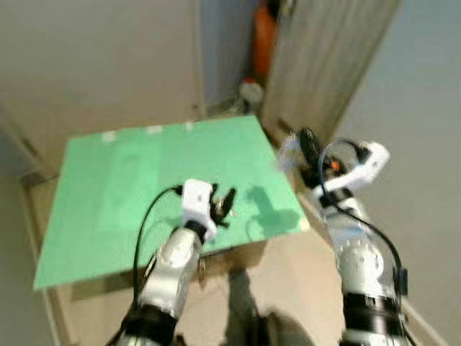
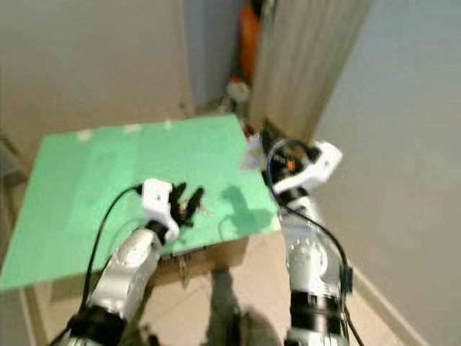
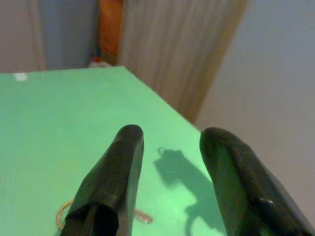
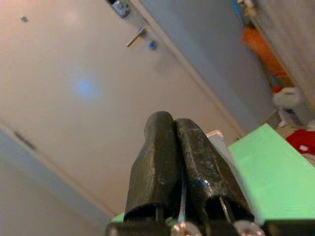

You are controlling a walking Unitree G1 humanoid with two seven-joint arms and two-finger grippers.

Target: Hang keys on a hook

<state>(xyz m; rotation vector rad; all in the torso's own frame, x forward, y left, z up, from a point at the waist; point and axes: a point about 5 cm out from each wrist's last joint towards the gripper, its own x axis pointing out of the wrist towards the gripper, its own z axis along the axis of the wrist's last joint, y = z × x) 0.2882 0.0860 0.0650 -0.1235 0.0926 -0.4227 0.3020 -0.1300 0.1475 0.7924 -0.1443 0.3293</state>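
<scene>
A green tabletop [image 1: 144, 173] lies in front of me. My left gripper [image 1: 223, 205] hovers low over its near edge, open, with nothing between its fingers [image 3: 115, 172]. Just under and beside those fingers, a small key ring with a key [image 3: 63, 216] lies flat on the green surface. My right gripper [image 1: 310, 148] is raised at the table's right edge, pointing up toward the wall. Its two black fingers [image 4: 157, 162] are pressed together, and I cannot make out anything held between them.
A ribbed beige panel [image 1: 324, 58] stands behind the table's right corner, with an orange object [image 1: 263, 36] and a white thing [image 1: 251, 92] in the gap beside it. A pale door with a lever handle [image 4: 135, 37] is on the left. A grey wall [image 1: 425, 108] runs close on my right.
</scene>
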